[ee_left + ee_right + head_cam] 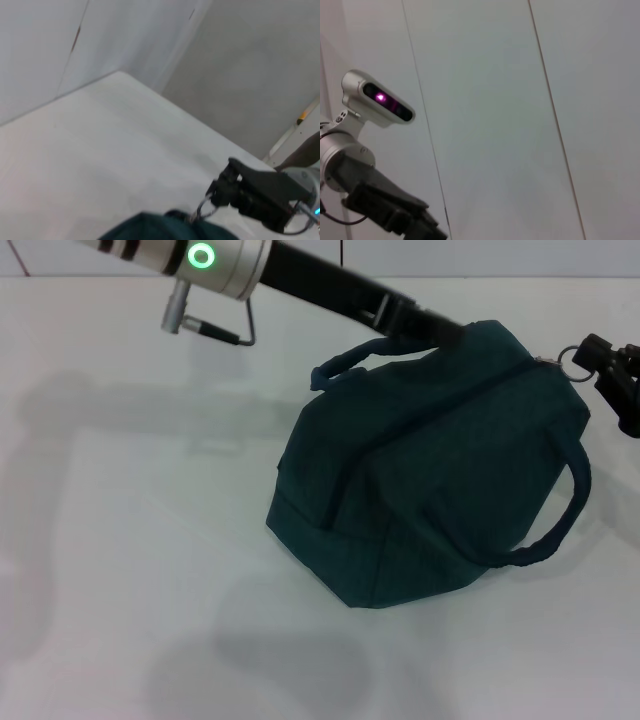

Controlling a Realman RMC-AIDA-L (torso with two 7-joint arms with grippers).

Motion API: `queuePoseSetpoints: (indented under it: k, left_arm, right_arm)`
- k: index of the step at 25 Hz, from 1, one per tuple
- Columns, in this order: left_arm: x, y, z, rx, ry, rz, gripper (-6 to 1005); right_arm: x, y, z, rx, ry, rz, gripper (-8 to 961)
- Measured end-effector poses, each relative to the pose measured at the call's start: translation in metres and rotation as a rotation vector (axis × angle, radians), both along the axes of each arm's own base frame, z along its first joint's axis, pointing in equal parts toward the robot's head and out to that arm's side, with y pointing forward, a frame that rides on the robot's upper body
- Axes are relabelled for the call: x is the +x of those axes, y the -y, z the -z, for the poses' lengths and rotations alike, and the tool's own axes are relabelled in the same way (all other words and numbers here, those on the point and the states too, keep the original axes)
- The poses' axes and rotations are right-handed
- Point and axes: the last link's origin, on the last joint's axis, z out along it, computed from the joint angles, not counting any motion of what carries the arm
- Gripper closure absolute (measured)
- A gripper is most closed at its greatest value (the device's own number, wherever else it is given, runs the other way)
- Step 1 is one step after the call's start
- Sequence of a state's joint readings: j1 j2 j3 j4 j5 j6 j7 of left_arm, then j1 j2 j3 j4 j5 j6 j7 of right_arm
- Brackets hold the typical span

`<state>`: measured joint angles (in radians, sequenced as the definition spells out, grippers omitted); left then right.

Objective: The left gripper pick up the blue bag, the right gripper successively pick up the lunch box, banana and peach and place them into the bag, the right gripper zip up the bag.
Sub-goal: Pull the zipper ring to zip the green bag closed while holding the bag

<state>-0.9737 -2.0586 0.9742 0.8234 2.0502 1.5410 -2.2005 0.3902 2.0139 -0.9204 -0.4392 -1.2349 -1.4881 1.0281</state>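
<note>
Blue bag [430, 470] sits on the white table [120, 540] right of centre in the head view, its zipper drawn shut along the top, one loop handle [560, 520] hanging down its right side and the other [345, 362] arching at the upper left. From the upper left of that frame the left gripper [440, 332] reaches down to the bag's top edge and is just opening there, a green ring glowing on its silver wrist. At the right edge the right gripper [590, 355] pinches the metal ring pull [568, 358] at the zipper's end. In the left wrist view, a dark teal sliver of the bag [160, 229] shows at the bottom edge, and in the lower right the right gripper [216, 192] grips the ring pull [204, 209]. In the right wrist view, the left arm's black gripper body [395, 210] appears in the lower left corner before a pale panelled wall [520, 100]; its fingers cannot be made out there.
</note>
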Motion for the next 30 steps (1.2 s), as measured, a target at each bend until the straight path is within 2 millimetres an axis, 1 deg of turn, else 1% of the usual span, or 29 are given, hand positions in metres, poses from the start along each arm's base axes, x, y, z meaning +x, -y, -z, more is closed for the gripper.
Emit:
queuePoseSetpoints:
  k: [1,4,9,16,20,26,30]
  left_arm:
    - [0.001,0.0,0.0,0.005,0.002,0.004,903]
    - [0.006,-0.002,0.005,0.017,-0.021,0.016,742]
    - [0.006,-0.006,0.018,0.041,-0.085,0.017,495]
    - [0.01,-0.01,0.032,0.036,-0.156,0.001,345]
    - [0.014,-0.011,0.036,0.033,-0.179,-0.015,259]
    - [0.016,-0.01,0.038,0.029,-0.195,-0.01,183]
    - [0.017,-0.013,0.037,0.05,-0.201,-0.004,270]
  right_arm:
    - [0.0,0.0,0.0,0.0,0.0,0.0,942]
    - [-0.001,0.001,0.001,-0.005,-0.001,-0.004,942]
    - [-0.002,0.005,0.003,-0.016,-0.008,-0.023,942]
    - [0.0,0.007,0.005,-0.022,-0.016,-0.014,942]
    - [0.0,0.009,0.005,-0.021,-0.017,-0.018,942]
    - [0.0,0.009,0.005,-0.021,-0.019,-0.019,942]
    - [0.001,0.009,0.005,-0.021,-0.019,-0.019,941]
